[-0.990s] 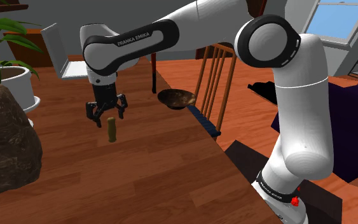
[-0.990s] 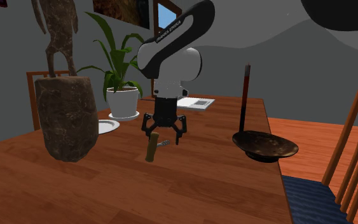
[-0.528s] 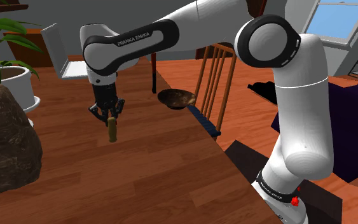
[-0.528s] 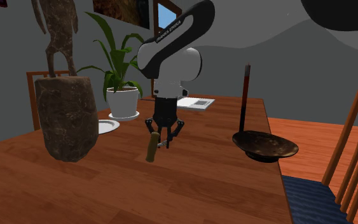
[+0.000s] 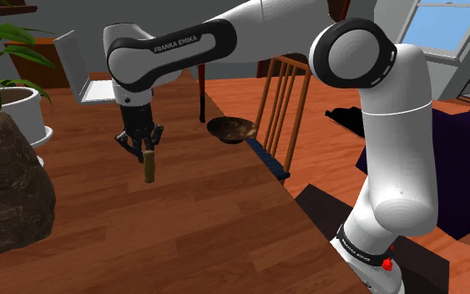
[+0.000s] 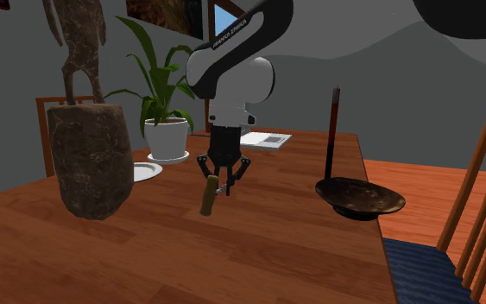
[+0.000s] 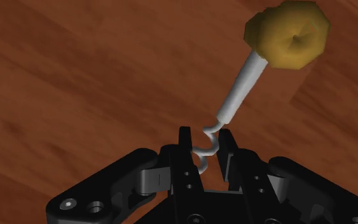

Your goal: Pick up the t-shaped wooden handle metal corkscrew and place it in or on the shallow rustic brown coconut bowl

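**Brown wooden table (image 5: 183,225) in a grey-walled room.** The shallow brown bowl (image 6: 362,203) is set at the table's edge. Well apart from the bowl, the corkscrew (image 6: 207,195) is gripped. In the wrist view its metal spiral is shown clasped by the gripper (image 7: 204,143), with the handle sticking out toward the upper right.

Dining room of a home. A long wooden dining table (image 5: 191,225) is the landmark. A slat-backed wooden chair (image 5: 280,104) stands against its edge. A leafy potted plant (image 6: 165,129) in a white pot and a white plate (image 6: 146,171) sit on it. A framed picture (image 6: 159,9) hangs on the grey wall behind it, and a daylit window (image 5: 446,25) lies beyond its chair side.
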You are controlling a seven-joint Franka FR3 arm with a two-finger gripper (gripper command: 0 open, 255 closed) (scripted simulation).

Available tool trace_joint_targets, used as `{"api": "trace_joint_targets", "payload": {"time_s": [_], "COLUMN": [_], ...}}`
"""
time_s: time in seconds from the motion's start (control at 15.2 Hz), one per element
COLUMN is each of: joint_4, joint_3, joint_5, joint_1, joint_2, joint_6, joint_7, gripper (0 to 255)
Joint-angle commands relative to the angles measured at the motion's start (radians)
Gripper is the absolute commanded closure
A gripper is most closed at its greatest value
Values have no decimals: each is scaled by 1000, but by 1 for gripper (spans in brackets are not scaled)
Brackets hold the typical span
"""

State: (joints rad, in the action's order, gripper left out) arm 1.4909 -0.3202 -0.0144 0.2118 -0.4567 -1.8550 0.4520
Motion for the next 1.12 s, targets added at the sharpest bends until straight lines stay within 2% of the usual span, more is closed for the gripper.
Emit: {"api": "trace_joint_targets", "payload": {"time_s": [0.0, 1.06], "joint_4": [-19, -226], "joint_3": [-2, -7], "joint_5": [2, 3], "joint_1": [1, 13], "joint_2": [7, 13], "joint_6": [25, 237], "joint_7": [3, 18], "gripper": [255, 255]}}
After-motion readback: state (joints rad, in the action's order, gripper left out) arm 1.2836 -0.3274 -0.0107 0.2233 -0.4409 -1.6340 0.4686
